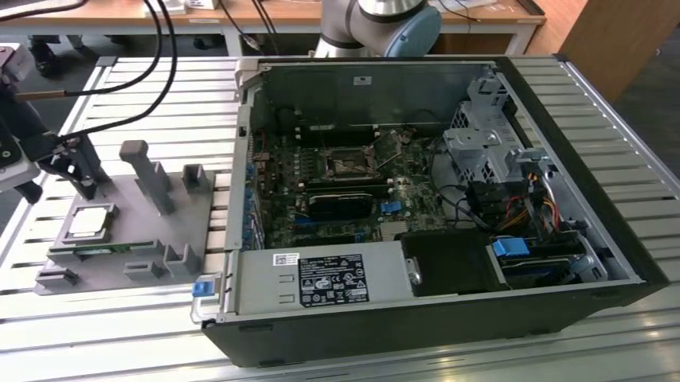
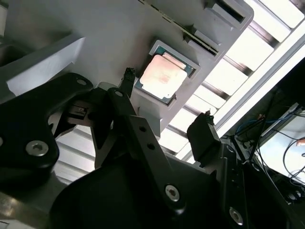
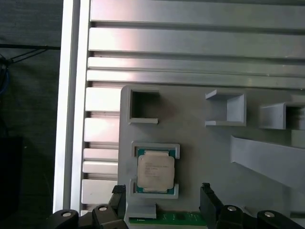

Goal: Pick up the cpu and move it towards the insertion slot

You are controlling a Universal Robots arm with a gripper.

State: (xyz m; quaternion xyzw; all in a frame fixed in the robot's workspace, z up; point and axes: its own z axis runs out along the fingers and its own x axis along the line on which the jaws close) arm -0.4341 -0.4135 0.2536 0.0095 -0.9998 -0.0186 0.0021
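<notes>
The cpu (image 1: 91,221), a flat square chip with a silvery top, lies in its recess on the grey fixture (image 1: 159,231) at the exterior view's left. Both wrist views show the cpu (image 3: 155,171) (image 2: 162,76) seated in that holder. My gripper (image 1: 72,169) hangs open just above the fixture, close beside the chip and not touching it. Its two black fingers (image 3: 207,196) stand apart with nothing between them. The insertion slot (image 1: 349,163), a square socket with a metal frame, sits on the motherboard inside the open computer case (image 1: 595,159).
A thin green memory stick (image 1: 94,251) lies along the fixture's near edge. Grey posts (image 1: 149,171) rise from the fixture near the gripper. The slatted metal table (image 1: 149,87) carries the case. Black cables (image 1: 159,72) hang over the table at the back left.
</notes>
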